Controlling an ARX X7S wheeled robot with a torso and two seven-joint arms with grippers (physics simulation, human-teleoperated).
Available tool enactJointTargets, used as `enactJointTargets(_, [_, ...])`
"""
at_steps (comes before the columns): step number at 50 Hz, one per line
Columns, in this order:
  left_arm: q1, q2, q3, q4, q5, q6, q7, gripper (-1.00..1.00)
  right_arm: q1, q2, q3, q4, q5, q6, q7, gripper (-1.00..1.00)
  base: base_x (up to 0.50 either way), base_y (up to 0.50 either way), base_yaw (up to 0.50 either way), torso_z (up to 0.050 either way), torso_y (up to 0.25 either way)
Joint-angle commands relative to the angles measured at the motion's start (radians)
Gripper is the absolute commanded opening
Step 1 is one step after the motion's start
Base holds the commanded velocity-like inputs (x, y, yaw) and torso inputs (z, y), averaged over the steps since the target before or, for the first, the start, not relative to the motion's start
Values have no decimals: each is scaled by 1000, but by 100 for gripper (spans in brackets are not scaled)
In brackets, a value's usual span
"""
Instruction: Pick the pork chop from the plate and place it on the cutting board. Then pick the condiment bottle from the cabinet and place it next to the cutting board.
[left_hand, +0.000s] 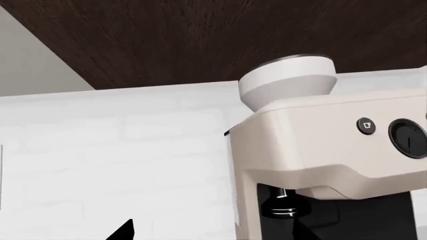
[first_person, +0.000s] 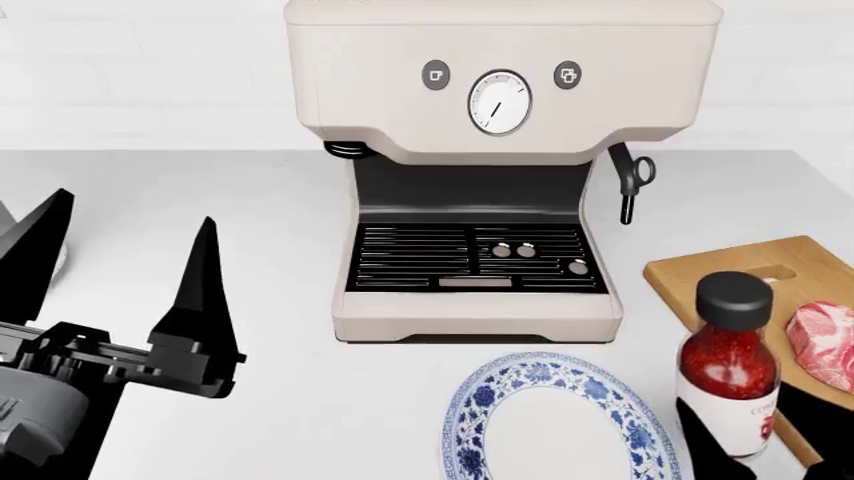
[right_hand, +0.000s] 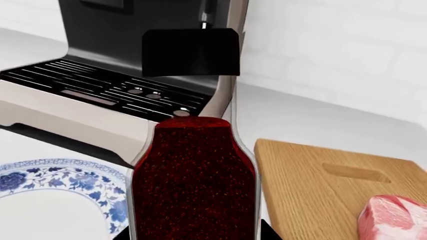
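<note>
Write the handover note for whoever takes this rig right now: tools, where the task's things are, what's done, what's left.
Left tool: open, empty, raised over the counter left of the espresso machine.
Right tool: mostly hidden behind the condiment bottle; it appears to hold the bottle low down, but the jaws are not clearly visible.
Pork chop: on the cutting board, at the right edge of the head view.
Plate: bare, in front of the machine.
Bottle: tilted, between the plate and the board; whether it already rests on the counter cannot be seen.
Done: chop moved, bottle out of the cabinet.
Left: set the bottle beside the board, release, withdraw.
</note>
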Motion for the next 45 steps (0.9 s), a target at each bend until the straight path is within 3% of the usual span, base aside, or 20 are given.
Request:
enactJointTargets(1, [5,-2,2,-2,1,7,0,100,-9,-7,-14,0,-41,-20,-18,-100,0,0,0,0,0])
enactJointTargets(23, [6,-10,2,-2,-5,12,-6,100,-12,-8,-27,12,-61,-27,-17,-100,0,0,0,0,0])
enactJointTargets(24, [7,-10,2,-3,-4,12,-6,100,-11,-8,-26,14,-58,-25,-15,100,0,0,0,0,0])
enactJointTargets(45, [11,-14,8,-11,3,25,-6,100,1,-7,-13,20,-58,-34,-13,100,0,0,0,0,0])
